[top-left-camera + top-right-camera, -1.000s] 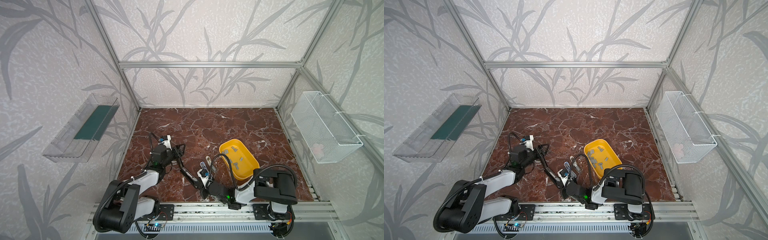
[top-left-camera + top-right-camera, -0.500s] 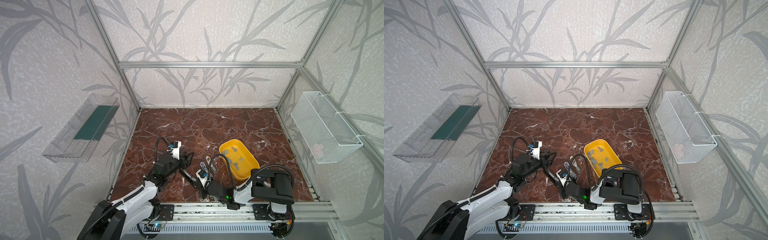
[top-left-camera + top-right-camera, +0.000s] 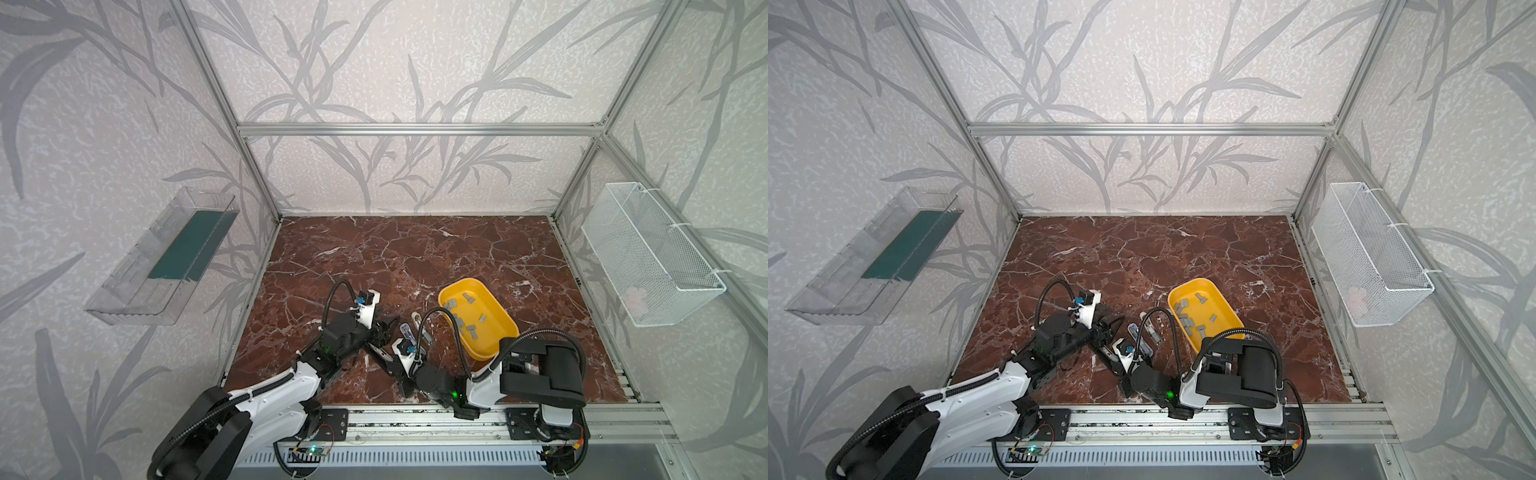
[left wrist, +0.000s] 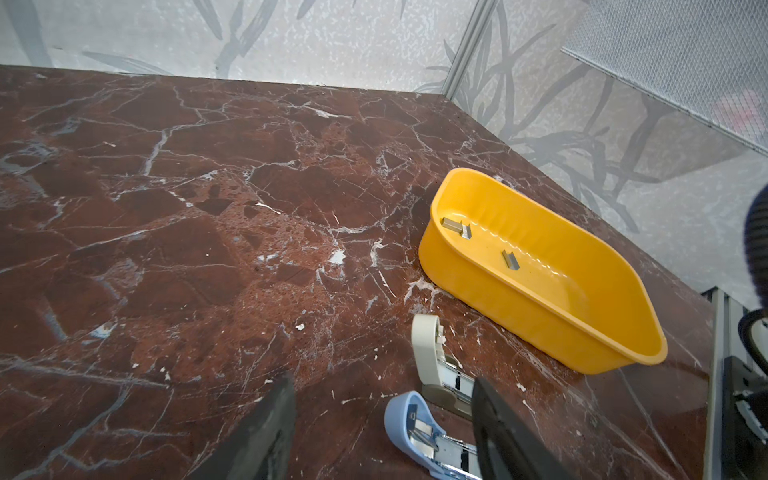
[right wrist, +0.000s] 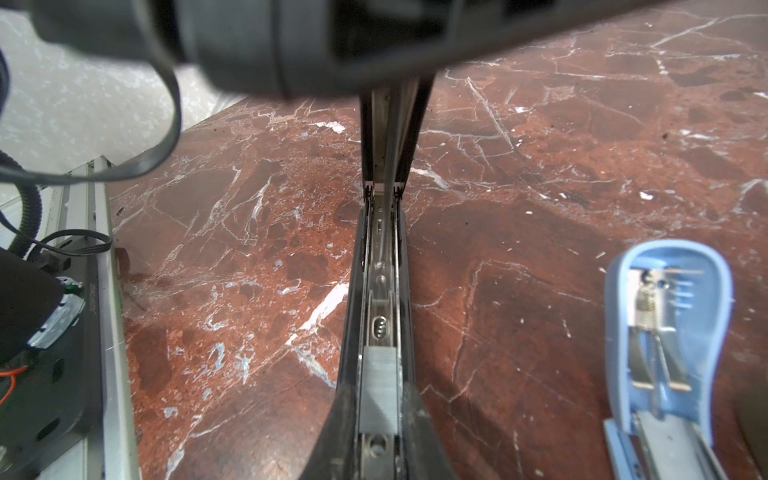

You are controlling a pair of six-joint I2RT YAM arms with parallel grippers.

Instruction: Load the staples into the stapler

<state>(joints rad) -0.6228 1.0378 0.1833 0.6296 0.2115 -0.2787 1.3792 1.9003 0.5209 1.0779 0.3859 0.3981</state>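
A black stapler (image 5: 380,266) lies open on the marble floor, its lid raised, and my right gripper (image 5: 379,436) is shut on its base. One strip of staples (image 5: 378,388) sits in its channel between the fingers. In both top views that gripper (image 3: 395,368) (image 3: 1119,365) is near the front edge. My left gripper (image 4: 382,384) (image 3: 384,328) is open and empty, above the black stapler, to the left of a blue stapler (image 4: 411,424) that lies open. More staples (image 3: 461,320) (image 4: 453,224) lie loose in the yellow tray (image 3: 494,316) (image 4: 540,316).
A beige stapler (image 4: 428,353) lies open between the blue one and the yellow tray. A white wire basket (image 3: 648,257) hangs on the right wall, and a clear shelf (image 3: 166,257) on the left wall. The metal rail (image 3: 415,419) runs along the front.
My left arm has swung right from the black stapler's lid toward the blue stapler, and its jaws stand a little wider. My right gripper has stayed on the black stapler.
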